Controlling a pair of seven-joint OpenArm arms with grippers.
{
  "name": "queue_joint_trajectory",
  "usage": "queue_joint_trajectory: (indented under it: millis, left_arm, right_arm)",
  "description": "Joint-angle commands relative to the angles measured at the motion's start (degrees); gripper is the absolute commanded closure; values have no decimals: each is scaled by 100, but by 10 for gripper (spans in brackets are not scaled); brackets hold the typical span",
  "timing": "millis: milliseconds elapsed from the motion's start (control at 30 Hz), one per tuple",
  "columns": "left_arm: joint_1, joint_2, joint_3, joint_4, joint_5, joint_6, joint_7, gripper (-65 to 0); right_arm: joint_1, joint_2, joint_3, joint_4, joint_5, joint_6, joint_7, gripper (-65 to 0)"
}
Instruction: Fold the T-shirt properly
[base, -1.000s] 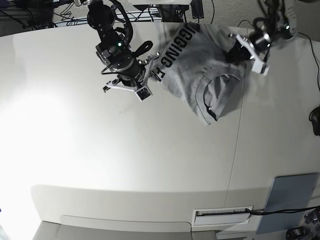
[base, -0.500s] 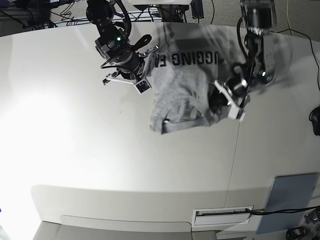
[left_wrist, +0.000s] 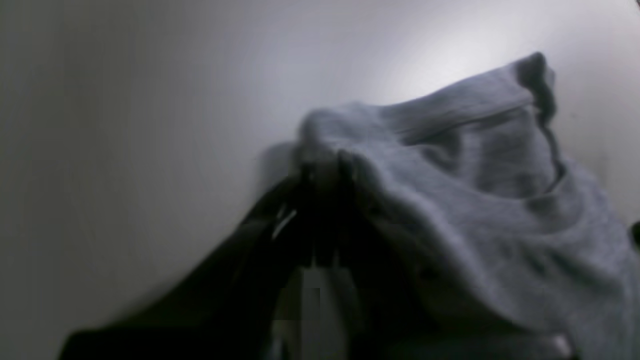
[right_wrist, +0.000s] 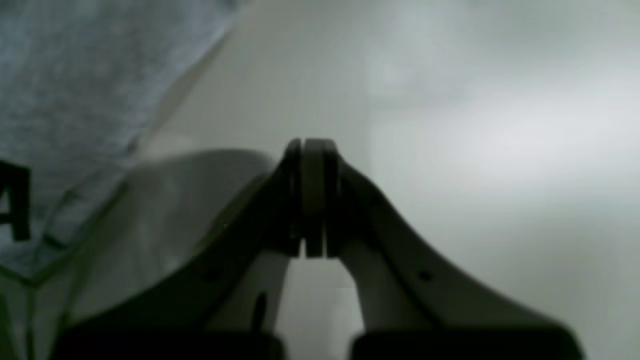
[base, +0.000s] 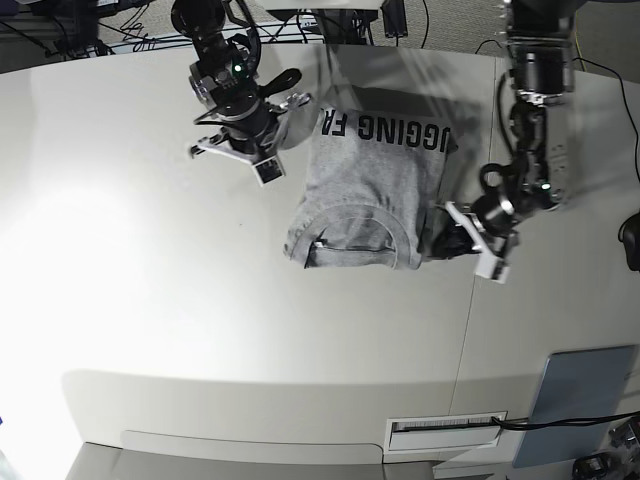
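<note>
The heather-grey T-shirt (base: 365, 180) lies folded at the table's far middle. Its black lettering runs across the far part and its ribbed collar (base: 362, 228) faces the front. My left gripper (base: 447, 240) is on the base view's right, shut on a bunched edge of the shirt beside the collar. The left wrist view shows its dark fingers (left_wrist: 320, 170) pinching grey cloth (left_wrist: 480, 200). My right gripper (base: 240, 158) is shut just left of the shirt. In the right wrist view its tips (right_wrist: 311, 150) meet with no cloth between them, and the shirt (right_wrist: 75, 85) lies to the side.
A grey-blue pad (base: 585, 400) lies at the front right corner. A white labelled strip (base: 445, 430) sits at the front edge. A table seam (base: 470, 330) runs front to back right of the shirt. Cables (base: 130, 35) hang behind the table.
My left gripper swept from the back right toward the front, dragging the shirt's collar end with it. The shirt swung round and its lettering now lies across the back. The right gripper shifted slightly back.
</note>
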Motion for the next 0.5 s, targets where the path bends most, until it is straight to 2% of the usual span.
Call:
queue_joint_trajectory:
  millis: [0, 133, 200, 367, 467]
  left_arm:
    - [35, -149, -22, 219, -111, 31, -50, 0]
    - [678, -525, -44, 828, -92, 586, 7, 0]
    - [1110, -647, -181, 1185, -92, 662, 4, 0]
    - [2304, -627, -1038, 1987, -219, 649, -13, 0]
    - [3088, -621, -1665, 2295, -597, 254, -17, 0]
  right_arm:
    - [-9, 44, -4, 203, -63, -37, 35, 0]
    - [-94, 315, -4, 503, -192, -483, -90, 0]
    - [-195, 498, -4, 686, -201, -680, -138, 0]
    - [-717, 1023, -4, 1300, -308, -1049, -319, 0]
    - [-1257, 1228, -4, 1692, -815, -1303, -435, 0]
